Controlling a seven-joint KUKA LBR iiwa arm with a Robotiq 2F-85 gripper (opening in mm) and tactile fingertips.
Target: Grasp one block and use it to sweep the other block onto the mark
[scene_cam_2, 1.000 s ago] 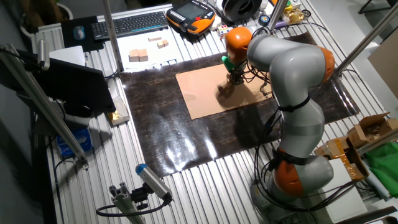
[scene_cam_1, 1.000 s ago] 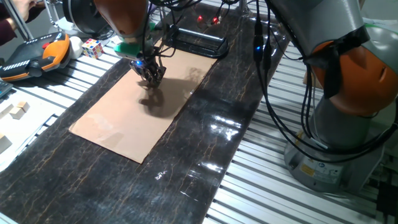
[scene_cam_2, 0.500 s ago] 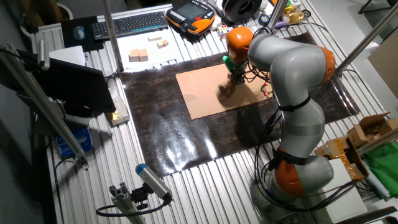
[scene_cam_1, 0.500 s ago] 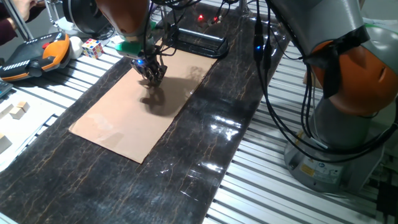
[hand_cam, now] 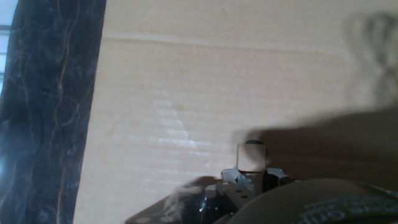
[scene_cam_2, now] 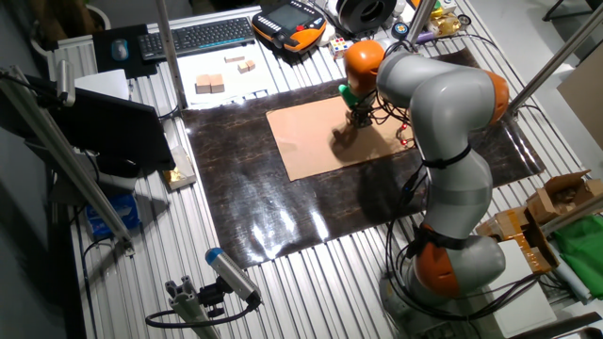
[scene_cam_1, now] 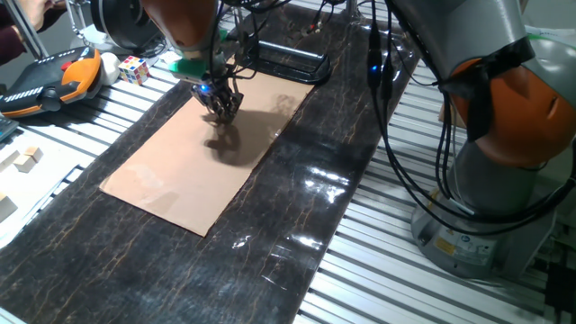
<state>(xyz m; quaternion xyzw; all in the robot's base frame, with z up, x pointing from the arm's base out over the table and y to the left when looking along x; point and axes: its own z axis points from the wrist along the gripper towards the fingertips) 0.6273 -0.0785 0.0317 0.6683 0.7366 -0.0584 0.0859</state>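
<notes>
My gripper (scene_cam_1: 220,110) hangs low over the far part of the brown cardboard sheet (scene_cam_1: 171,171); it also shows in the other fixed view (scene_cam_2: 358,121). In the hand view a tiny tan wooden block (hand_cam: 251,157) sits between the fingertips (hand_cam: 233,178), and the gripper (hand_cam: 252,177) looks shut on it. A sliver of a dark dot, likely the mark (hand_cam: 252,142), peeks out just beyond the block. I see no second block; the arm's shadow covers the cardboard there.
A multicoloured puzzle cube (scene_cam_1: 133,68) and an orange teach pendant (scene_cam_1: 54,81) lie beyond the mat's left edge. Spare wooden blocks (scene_cam_1: 27,158) sit at the far left. A black wire tray (scene_cam_1: 283,58) stands behind the cardboard. The arm's base (scene_cam_1: 486,180) stands on the right.
The gripper has hardly moved, still low and shut. Nothing else has moved.
</notes>
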